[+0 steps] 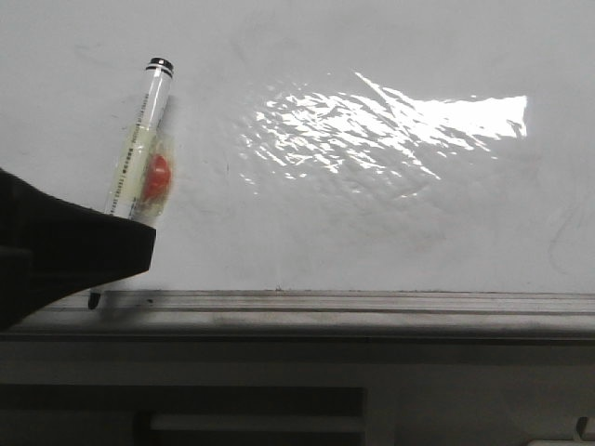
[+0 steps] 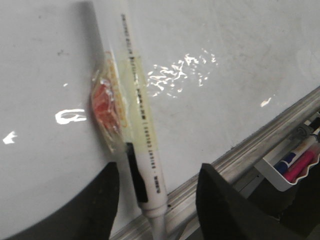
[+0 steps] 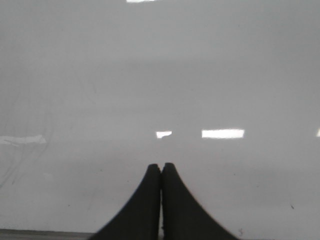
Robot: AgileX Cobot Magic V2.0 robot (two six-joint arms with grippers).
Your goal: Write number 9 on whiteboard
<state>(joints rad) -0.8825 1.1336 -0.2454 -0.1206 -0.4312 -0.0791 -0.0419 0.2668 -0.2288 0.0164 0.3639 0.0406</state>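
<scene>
The whiteboard (image 1: 372, 223) fills the front view, glossy with bright glare; no drawn number 9 shows on it. A white marker pen (image 1: 144, 130) leans against the board, its black-banded end up, with a red lump (image 1: 159, 177) taped to its side. In the left wrist view the marker (image 2: 142, 150) stands between my left gripper's fingers (image 2: 97, 205). The left gripper (image 2: 159, 169) is open, its jaws wide on either side of the pen's lower end and not touching it. It shows as a black shape in the front view (image 1: 74, 251). My right gripper (image 3: 161, 166) is shut and empty, facing the bare board (image 3: 160, 75).
A grey metal ledge (image 1: 372, 302) runs along the board's lower edge. A dark grey panel with slots (image 1: 279, 409) lies below it. A white tray with coloured markers (image 2: 295, 167) hangs beneath the ledge.
</scene>
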